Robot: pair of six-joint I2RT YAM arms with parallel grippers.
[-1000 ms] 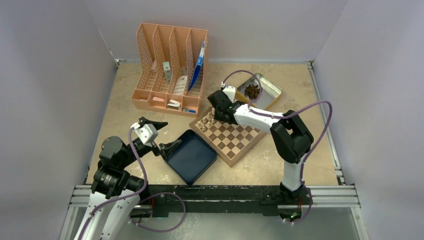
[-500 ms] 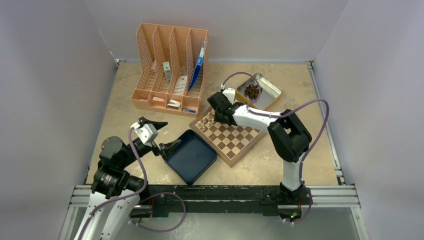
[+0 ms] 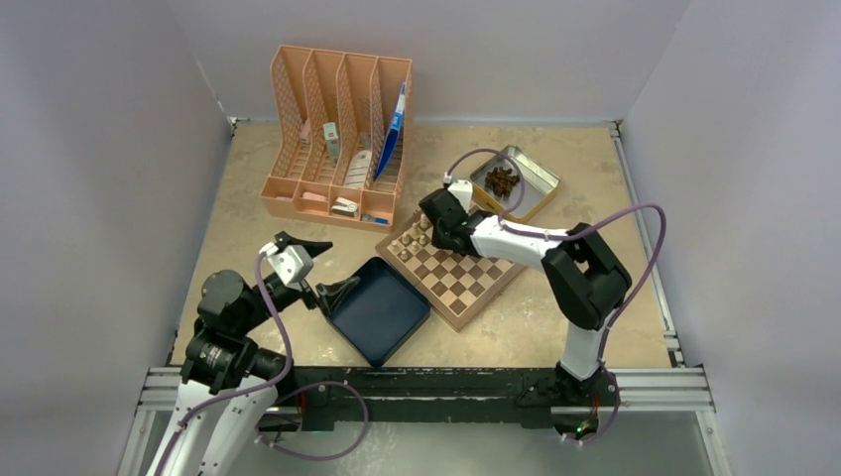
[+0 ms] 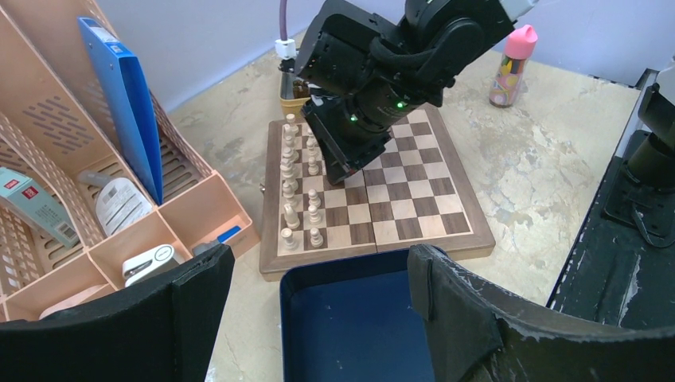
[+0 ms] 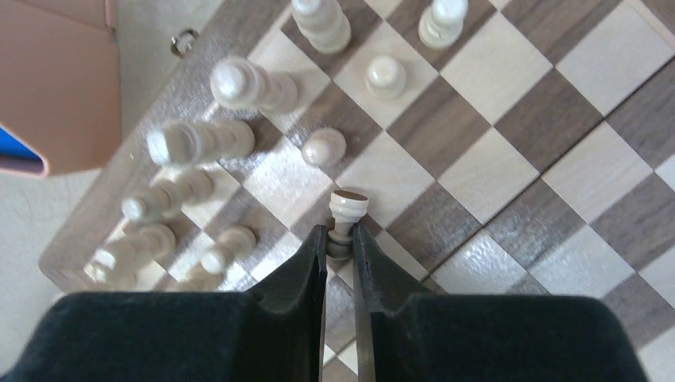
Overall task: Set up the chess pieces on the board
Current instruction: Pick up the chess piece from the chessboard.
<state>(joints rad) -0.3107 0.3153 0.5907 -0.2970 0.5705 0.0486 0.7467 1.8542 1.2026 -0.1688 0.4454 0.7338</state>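
Observation:
The board (image 3: 466,283) lies on the table right of centre, also seen in the left wrist view (image 4: 414,215). Pale chess pieces (image 3: 417,236) stand in two rows along its far-left edge (image 4: 290,171). My right gripper (image 3: 437,234) hangs over that corner. In the right wrist view it (image 5: 340,236) is shut on one small pale chess piece (image 5: 349,208), just above the board (image 5: 509,159), beside other standing pieces (image 5: 199,143). My left gripper (image 3: 325,268) is open, with nothing between its fingers (image 4: 318,267), above the dark blue tray's far-left rim.
The dark blue tray (image 3: 382,309) sits against the board's near-left side. A peach file organiser (image 3: 337,134) stands at the back left. A metal tin (image 3: 540,178) holding dark pieces is behind the board. A pink-capped bottle (image 4: 509,68) stands beyond the board.
My right gripper has closed on a pale chess piece, and its wrist has shifted slightly right and nearer over the board's far-left corner. The left arm has not moved.

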